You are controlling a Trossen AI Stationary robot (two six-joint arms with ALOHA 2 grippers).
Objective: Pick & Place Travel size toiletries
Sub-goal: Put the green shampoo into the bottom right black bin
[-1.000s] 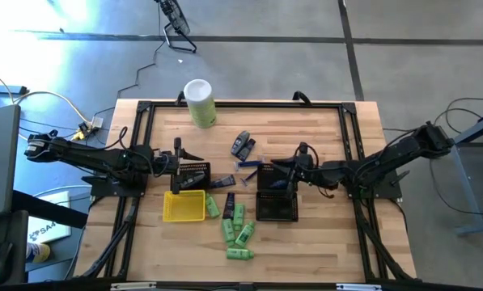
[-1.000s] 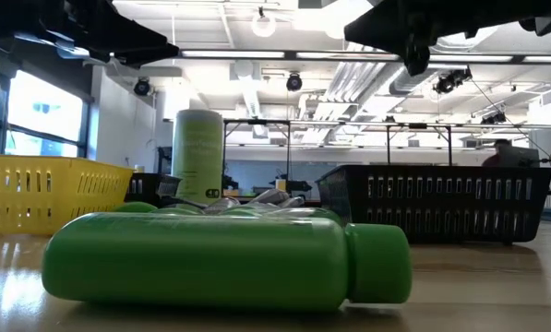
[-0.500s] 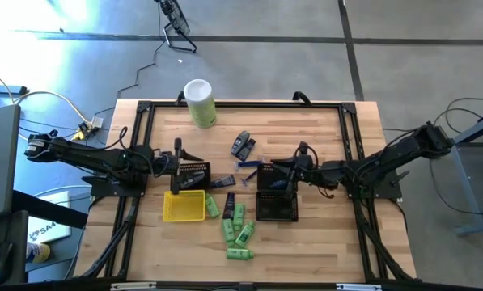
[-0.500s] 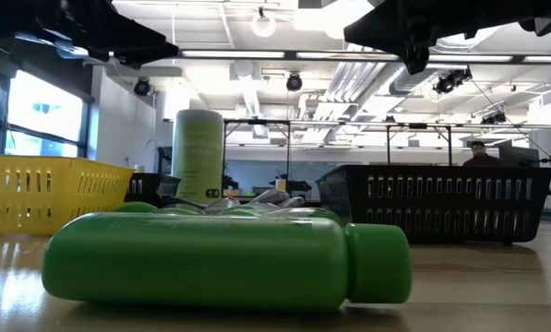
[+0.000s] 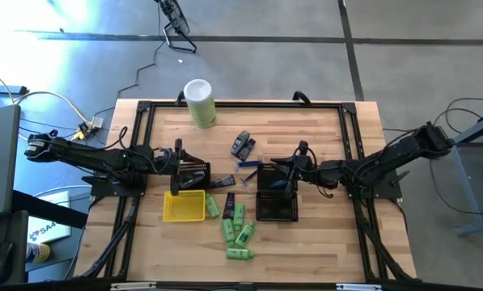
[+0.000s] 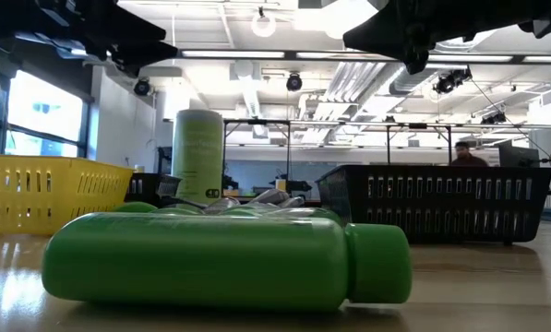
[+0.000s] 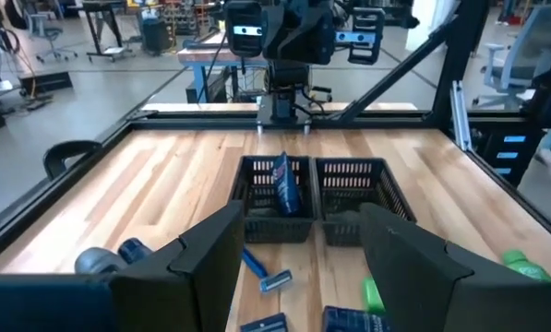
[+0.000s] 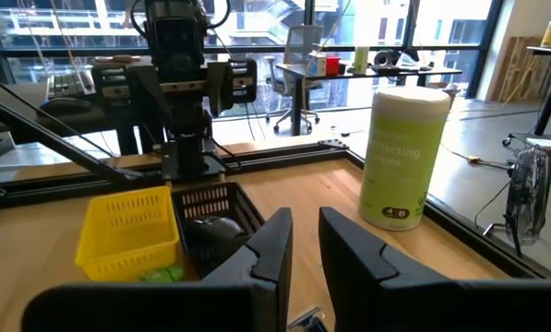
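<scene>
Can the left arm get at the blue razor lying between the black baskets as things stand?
Probably yes: the left gripper is open and empty over its basket, and the blue razor lies uncovered on bare wood.
</scene>
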